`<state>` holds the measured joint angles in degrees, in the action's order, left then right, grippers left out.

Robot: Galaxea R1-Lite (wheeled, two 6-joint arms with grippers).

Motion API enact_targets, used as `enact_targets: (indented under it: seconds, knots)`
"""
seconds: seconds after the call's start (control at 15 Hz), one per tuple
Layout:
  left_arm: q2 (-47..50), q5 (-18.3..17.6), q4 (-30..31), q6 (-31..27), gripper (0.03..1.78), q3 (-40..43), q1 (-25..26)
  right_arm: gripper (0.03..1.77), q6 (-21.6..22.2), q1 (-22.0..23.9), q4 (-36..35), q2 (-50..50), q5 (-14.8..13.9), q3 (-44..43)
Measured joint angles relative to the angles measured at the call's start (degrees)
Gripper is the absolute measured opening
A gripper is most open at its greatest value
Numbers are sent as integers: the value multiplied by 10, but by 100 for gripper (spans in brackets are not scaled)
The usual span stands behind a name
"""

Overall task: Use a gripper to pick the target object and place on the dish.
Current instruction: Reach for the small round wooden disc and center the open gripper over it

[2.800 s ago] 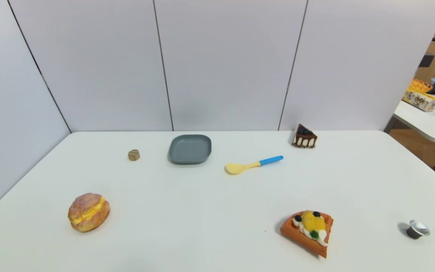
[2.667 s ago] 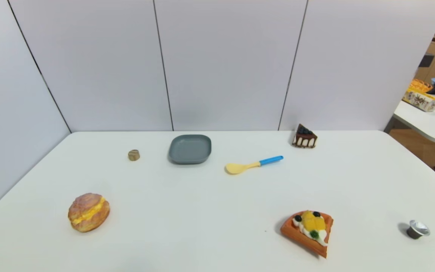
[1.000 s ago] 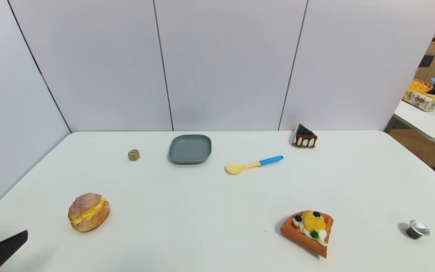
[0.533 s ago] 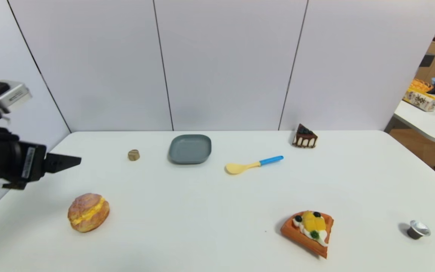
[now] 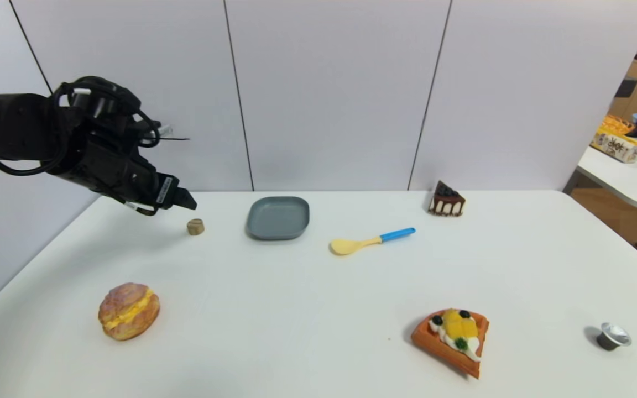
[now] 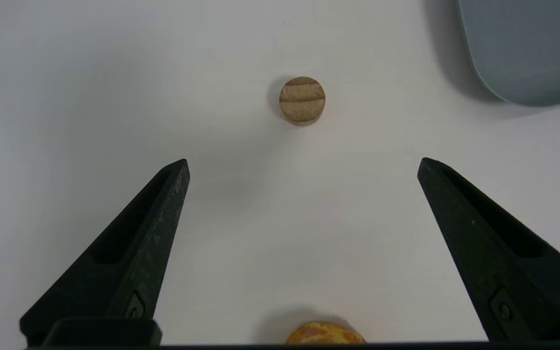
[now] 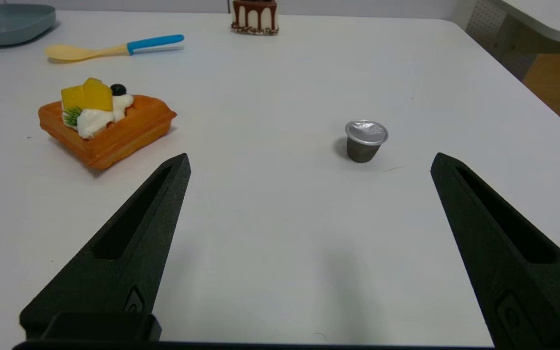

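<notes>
We had a glossy black left arm (image 5: 17, 126), thick and rounded, with slim black cables looping around its joints. Our left gripper (image 6: 303, 158) was black too, with a pale printed label on its dark body in the head view. Its fingers (image 6: 156, 214) tapered to narrow tips, with long hollowed recesses and a small screw near each base. Our right gripper (image 7: 310, 153) had matching black, pointed, recessed fingers.

Bright, diffuse light; soft shadows on tabletop (image 5: 296, 309); capsule lid (image 7: 367, 131) glints.
</notes>
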<state>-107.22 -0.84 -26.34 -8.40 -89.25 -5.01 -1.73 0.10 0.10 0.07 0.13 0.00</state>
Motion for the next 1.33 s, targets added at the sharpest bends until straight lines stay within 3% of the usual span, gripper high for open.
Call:
enact_targets:
  seconds: [0.53,1.33]
  knots:
    - [-129,0,-3,18,169,-74,-2,171,0,0,0,0,0,0]
    - [-163,1,1,93,169,-75,-2,171,0,0,0,0,0,0]
